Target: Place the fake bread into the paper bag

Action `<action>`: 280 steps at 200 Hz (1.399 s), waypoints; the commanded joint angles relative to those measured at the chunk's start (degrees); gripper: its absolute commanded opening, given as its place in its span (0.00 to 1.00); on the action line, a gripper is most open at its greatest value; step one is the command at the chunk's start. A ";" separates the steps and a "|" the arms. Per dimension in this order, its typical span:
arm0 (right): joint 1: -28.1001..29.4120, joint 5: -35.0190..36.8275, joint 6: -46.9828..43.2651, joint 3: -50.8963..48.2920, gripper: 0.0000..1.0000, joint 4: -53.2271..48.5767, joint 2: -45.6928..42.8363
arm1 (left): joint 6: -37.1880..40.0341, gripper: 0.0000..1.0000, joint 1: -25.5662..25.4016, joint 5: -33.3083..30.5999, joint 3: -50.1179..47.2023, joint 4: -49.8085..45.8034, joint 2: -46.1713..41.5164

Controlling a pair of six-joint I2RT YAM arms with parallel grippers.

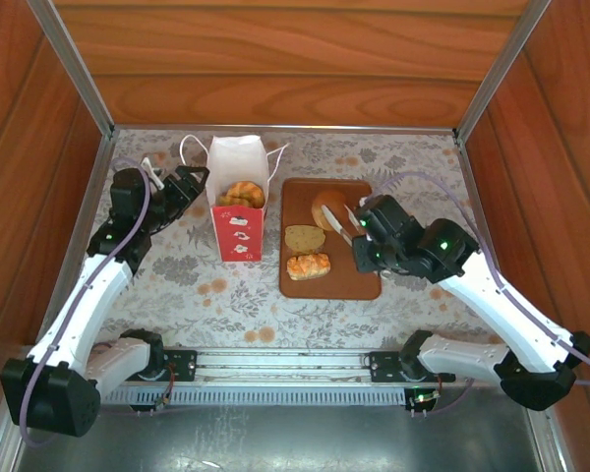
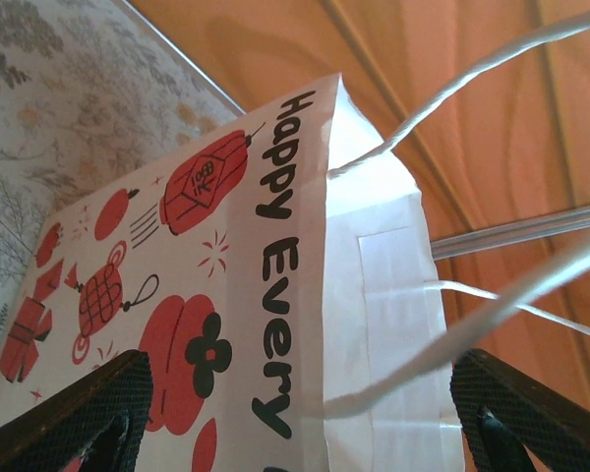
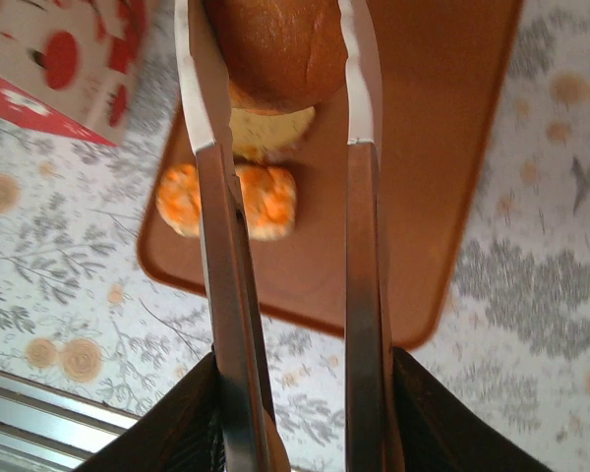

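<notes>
Floral tablecloth (image 1: pixel 197 285); paper bag (image 1: pixel 238 231) left of tray (image 1: pixel 339 280), croissant (image 1: pixel 242 193) inside; right gripper (image 3: pixel 275 25) pinching round bun (image 3: pixel 275 64) at tray's far end, bread slice (image 1: pixel 304 237) + glazed loaf (image 1: pixel 308 265) nearer; left gripper (image 2: pixel 300 393) wide open, straddling bag's edge.

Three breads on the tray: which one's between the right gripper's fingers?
The smooth round bun at the tray's far end; bread slice and glazed loaf lie untouched.

The paper bag (image 2: pixel 374 295) is white, printed with red lanterns and fruit and black lettering (its lower band is red with white motifs from above). The tray (image 1: pixel 336 286) is plain brown. 1 roll (image 3: pixel 275 49) is glossy golden-brown, 1 loaf (image 1: pixel 308 265) orange-flecked, 1 slice (image 1: pixel 304 238) tan. The tablecloth (image 1: pixel 177 280) is pale grey with leafy sprigs and orange blooms.
</notes>
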 commanded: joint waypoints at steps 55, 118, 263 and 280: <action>-0.32 3.70 -12.49 17.01 0.41 5.83 6.26 | -2.88 0.78 -1.79 2.52 -0.49 3.25 3.46; 0.11 7.04 -18.19 33.30 0.41 2.63 14.18 | -2.80 0.57 -1.83 1.89 -0.74 3.23 2.75; 7.70 -1.66 -19.73 49.30 0.42 2.77 33.61 | -4.50 0.28 -1.80 -0.12 -2.24 3.04 0.73; 7.73 -1.38 -18.50 47.78 0.42 2.11 34.18 | -4.55 0.27 -1.75 -0.50 -2.34 2.64 0.56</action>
